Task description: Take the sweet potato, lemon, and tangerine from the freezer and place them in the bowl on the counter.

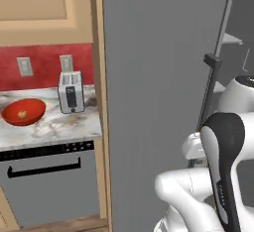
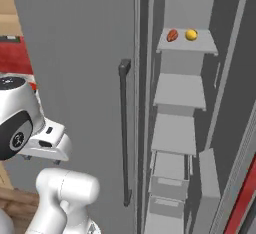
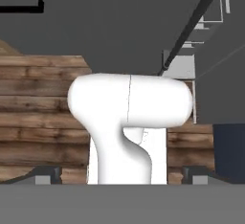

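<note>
A simulated kitchen: tan cabinets, a red backsplash, a veined marble counter (image 1: 49, 127) and, beside it, the tall grey freezer (image 2: 75, 53) standing open with its long bar handle (image 2: 124, 133). The jaws are spread wide and carry nothing; in the hand view the gripper (image 3: 122, 175) shows its two dark tips low at the frame's bottom corners, pointed down at the wooden floor (image 3: 38, 108) with the freezer door looming at twelve o'clock. From there the work lies upward: in the right base view the dull reddish-brown, lumpy sweet potato (image 2: 172, 35) and the smooth bright yellow lemon (image 2: 191, 35) sit side by side, just apart, on the top grey shelf (image 2: 187, 48) at about one o'clock, well above the folded arm. The sweet potato's long axis looks tilted, though it is too small to be sure. The glossy red bowl (image 1: 10, 113) rests on the counter at nine o'clock in the left base view, next to a boxy toaster (image 1: 71, 93), with a small orange-yellow item inside, probably the tangerine (image 1: 22, 114).
</note>
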